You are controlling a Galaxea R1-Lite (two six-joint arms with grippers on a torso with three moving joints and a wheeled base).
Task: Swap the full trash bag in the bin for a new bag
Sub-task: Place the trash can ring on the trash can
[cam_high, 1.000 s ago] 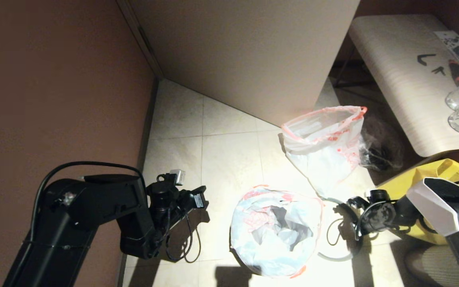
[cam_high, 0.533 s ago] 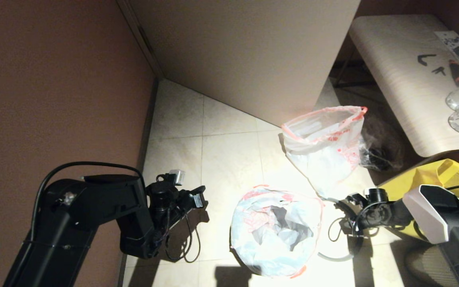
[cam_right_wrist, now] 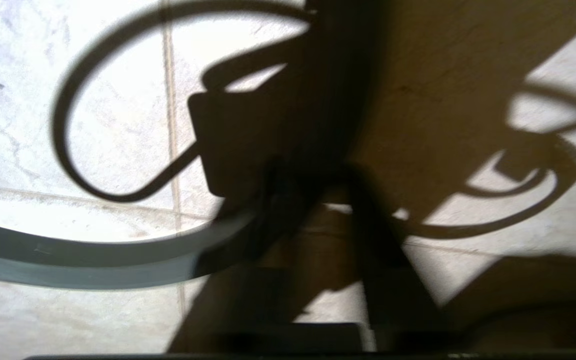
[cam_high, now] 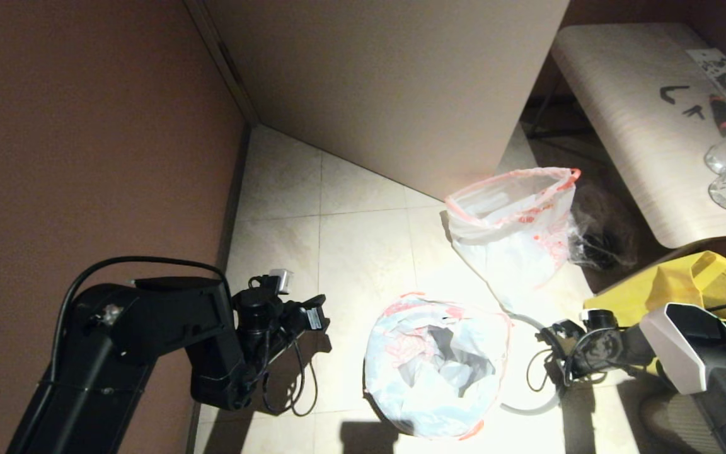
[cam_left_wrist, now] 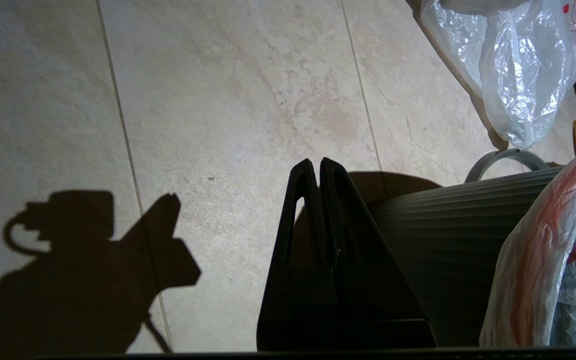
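Standing on tile: bin [cam_high: 401, 416], new bag [cam_high: 435, 366] lining it | hoop [cam_high: 530, 407] on floor beside it, right pincer [cam_high: 549, 331] low over hoop, closed, hold unclear | full bag [cam_high: 514, 233] behind, small clear bag [cam_high: 596, 243] beside | yellow tote [cam_high: 697, 277] behind right arm | left pincer [cam_left_wrist: 316, 167] closed, empty, beside bin.

new bag [cam_high: 438, 366] in bin [cam_left_wrist: 448, 235] | hoop [cam_high: 530, 403] on floor, right | full trash bag [cam_high: 514, 233] behind
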